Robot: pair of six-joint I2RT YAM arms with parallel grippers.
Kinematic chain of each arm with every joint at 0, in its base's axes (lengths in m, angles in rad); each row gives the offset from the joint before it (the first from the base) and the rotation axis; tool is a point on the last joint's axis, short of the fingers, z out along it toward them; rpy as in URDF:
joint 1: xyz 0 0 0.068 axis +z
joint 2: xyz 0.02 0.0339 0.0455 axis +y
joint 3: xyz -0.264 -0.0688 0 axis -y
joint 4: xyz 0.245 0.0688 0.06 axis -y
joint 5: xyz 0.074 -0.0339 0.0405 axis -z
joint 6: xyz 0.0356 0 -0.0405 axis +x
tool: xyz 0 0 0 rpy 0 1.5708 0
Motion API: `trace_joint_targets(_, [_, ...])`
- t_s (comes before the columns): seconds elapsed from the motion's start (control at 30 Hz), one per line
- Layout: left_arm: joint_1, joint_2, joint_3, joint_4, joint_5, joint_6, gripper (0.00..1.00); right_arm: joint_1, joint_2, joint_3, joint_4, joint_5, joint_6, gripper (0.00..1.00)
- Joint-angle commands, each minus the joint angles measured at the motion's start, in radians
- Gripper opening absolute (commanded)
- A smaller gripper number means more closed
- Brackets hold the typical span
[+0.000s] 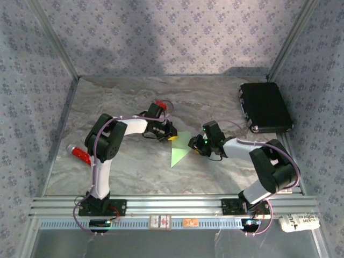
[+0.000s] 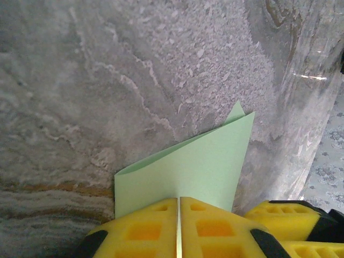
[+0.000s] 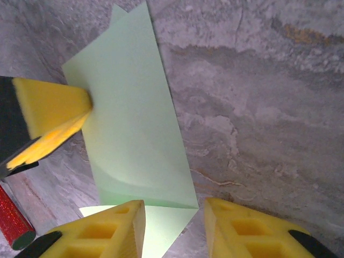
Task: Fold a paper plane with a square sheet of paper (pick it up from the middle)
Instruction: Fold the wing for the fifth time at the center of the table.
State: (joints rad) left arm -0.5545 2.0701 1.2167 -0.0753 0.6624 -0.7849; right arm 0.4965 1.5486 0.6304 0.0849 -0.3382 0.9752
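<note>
We see the square sheet of paper near the middle of the table, folded over on itself so that from above it reads as a pale-green triangle with its narrow point toward the arm bases. The left pincer sits at the sheet's far left corner. In the left wrist view its two yellow fingers are pressed flat together with the doubled paper coming out from between them, so it is clenched on the sheet. The fold runs along the paper's left edge there, and a small tip of the under layer peeks past the top corner. The right pincer is just beside the sheet's right edge. In the right wrist view its fingers stand apart, released, with the paper's near corner lying in the gap between them; we cannot tell whether either finger touches it. A small red cylinder lies well to the left, beside the left arm, and a black case rests at the table's far right.
</note>
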Motion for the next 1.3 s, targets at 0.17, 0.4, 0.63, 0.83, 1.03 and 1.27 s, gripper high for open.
trace_joint_targets(0.17, [0.011,0.018,-0.063,-0.021,-0.017,0.019,0.09,-0.008,0.05,0.025,0.02,-0.059,0.002,0.38])
trace_joint_targets(0.4, [0.013,0.017,-0.066,-0.012,-0.012,0.013,0.09,-0.007,0.068,0.044,0.025,-0.076,0.005,0.37])
trace_joint_targets(0.63, [0.013,0.013,-0.071,-0.009,-0.011,0.01,0.09,0.002,0.06,0.052,0.0,-0.067,0.011,0.32])
trace_joint_targets(0.83, [0.012,0.009,-0.074,-0.004,-0.011,0.008,0.08,0.011,0.052,0.068,-0.064,-0.048,0.015,0.33])
trace_joint_targets(1.03, [0.012,0.005,-0.076,-0.004,-0.012,0.007,0.08,0.011,0.062,0.068,-0.085,-0.028,0.038,0.34])
trace_joint_targets(1.27, [0.013,0.005,-0.076,-0.003,-0.011,0.003,0.08,0.016,0.048,0.067,-0.086,-0.021,0.038,0.35])
